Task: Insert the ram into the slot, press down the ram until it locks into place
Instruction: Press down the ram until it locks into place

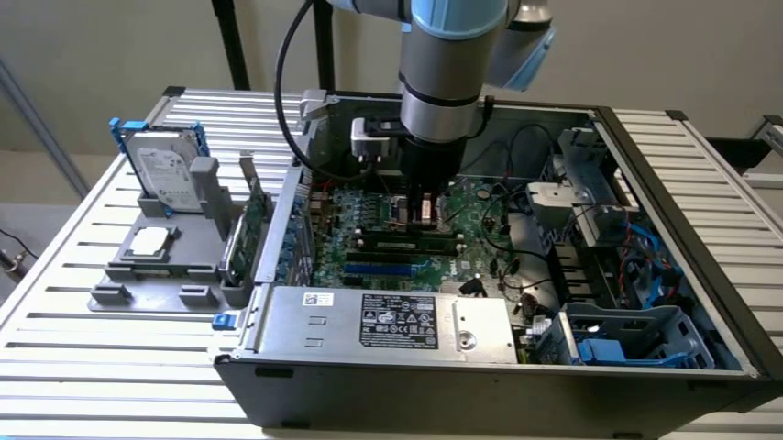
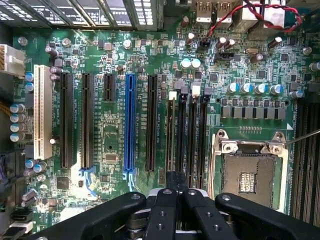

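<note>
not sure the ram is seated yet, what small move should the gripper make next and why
Probably a short, gentle push straight down. In the exterior view the gripper stands directly over the ram, which lies along a black slot on the board. Whether it has latched cannot be told.

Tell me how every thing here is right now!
computer case, open, lid off.
ram, down along the black slots; locked or not, unclear.
tool, close above the black slots.
blue slot, empty.
processor socket, empty.
hard drive, outside the case, upright.
</note>
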Controlling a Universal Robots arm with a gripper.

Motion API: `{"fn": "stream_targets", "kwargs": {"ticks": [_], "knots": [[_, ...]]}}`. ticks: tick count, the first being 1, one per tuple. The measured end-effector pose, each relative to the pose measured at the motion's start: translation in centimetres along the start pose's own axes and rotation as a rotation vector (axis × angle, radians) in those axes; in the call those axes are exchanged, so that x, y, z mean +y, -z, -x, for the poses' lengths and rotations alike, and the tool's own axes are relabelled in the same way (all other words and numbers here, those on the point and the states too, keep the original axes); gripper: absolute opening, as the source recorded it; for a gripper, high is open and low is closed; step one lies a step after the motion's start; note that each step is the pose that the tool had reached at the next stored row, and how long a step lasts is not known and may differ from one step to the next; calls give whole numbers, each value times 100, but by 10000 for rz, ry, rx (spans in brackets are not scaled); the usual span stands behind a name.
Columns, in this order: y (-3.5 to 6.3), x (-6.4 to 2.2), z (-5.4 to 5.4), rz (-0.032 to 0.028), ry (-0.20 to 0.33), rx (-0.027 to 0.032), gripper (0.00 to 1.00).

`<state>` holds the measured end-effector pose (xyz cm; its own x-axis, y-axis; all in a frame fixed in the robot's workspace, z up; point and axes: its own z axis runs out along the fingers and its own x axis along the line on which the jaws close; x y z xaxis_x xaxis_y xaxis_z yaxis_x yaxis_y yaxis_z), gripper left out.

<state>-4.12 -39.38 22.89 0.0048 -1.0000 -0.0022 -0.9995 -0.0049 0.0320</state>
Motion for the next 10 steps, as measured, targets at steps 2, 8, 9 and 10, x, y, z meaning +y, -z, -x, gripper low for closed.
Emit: {"fn": "stream_targets", "kwargs": {"ticks": [2, 8, 9, 10], "knots": [[94, 0, -1, 32, -3, 17, 11], [300, 1, -1, 46, -5, 18, 11], [300, 1, -1, 46, -5, 17, 11], [300, 1, -1, 46, -5, 17, 11]]}}
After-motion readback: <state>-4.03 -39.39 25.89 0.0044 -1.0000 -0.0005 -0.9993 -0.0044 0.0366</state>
